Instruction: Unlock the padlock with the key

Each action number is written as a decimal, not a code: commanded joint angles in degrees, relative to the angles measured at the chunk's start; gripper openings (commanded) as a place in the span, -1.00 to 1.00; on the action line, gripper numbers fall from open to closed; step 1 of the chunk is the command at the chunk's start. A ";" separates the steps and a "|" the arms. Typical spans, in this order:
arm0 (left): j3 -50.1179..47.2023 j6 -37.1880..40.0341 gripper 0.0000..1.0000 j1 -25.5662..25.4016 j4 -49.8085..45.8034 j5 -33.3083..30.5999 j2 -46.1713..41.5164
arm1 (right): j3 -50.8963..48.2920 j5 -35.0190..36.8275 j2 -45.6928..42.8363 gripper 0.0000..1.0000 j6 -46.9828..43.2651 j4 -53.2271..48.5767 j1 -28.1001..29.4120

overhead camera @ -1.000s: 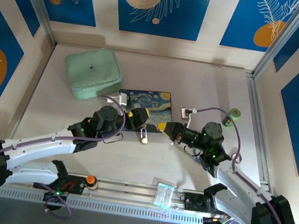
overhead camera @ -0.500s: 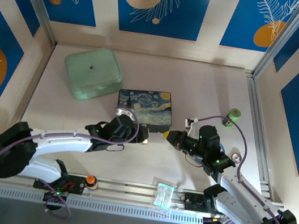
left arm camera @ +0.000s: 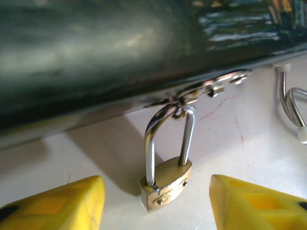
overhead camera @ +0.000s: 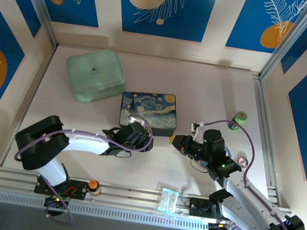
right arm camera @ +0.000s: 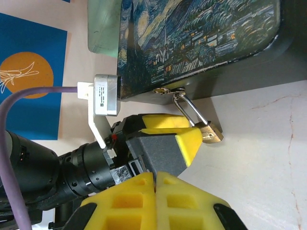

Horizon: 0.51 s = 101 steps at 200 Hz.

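Note:
The small brass padlock (left arm camera: 166, 185) hangs by its silver shackle from the clasp on the front of the starry-night box (overhead camera: 148, 108). Its body rests on the table. My left gripper (left arm camera: 156, 207) is open, with one yellow fingertip on each side of the padlock body and a gap on both sides. From the right wrist view the padlock (right arm camera: 211, 132) sits at the tips of the left gripper's fingers (right arm camera: 188, 141). My right gripper (right arm camera: 155, 176) is shut, pads pressed together, a short way right of the box corner. The key is hidden.
A mint-green case (overhead camera: 94, 74) lies at the back left, beside the box. A bent silver metal piece (left arm camera: 288, 103) lies right of the clasp. A green roll (overhead camera: 240, 116) sits at the right. A clear packet (overhead camera: 168, 198) rests on the front rail.
My left gripper came down to the padlock, and its jaws have narrowed around it. My right gripper drew back to the right, then held still.

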 commanded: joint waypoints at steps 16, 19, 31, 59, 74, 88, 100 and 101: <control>2.45 1.07 0.04 -0.82 1.44 -0.98 3.21 | -1.79 1.52 -0.59 -1.00 -0.28 0.45 0.46; 2.47 1.20 0.03 -0.84 1.35 -1.06 3.30 | -1.81 1.61 -0.58 -1.00 -0.28 0.36 0.46; 2.52 1.31 0.00 -0.92 1.18 -1.12 3.51 | -1.84 1.92 -0.49 -1.00 -0.36 0.17 0.46; 2.03 0.19 -0.13 -0.93 2.55 0.00 4.58 | -2.42 2.54 0.25 -1.00 -0.21 0.91 0.46; 1.79 -0.36 -0.24 -1.07 3.37 0.64 4.75 | -3.38 2.82 1.20 -1.00 0.59 2.66 0.54; 1.86 -0.45 -0.33 -1.11 3.52 0.44 4.52 | -4.09 2.91 2.26 -1.00 0.95 3.90 0.61; 1.86 -0.71 -0.37 -1.11 3.22 -0.28 4.08 | -4.42 3.11 3.04 -1.00 1.26 4.48 0.72; 1.86 -0.72 -0.37 -1.11 3.19 -0.38 4.09 | -4.45 3.11 3.08 -1.00 1.24 4.53 0.72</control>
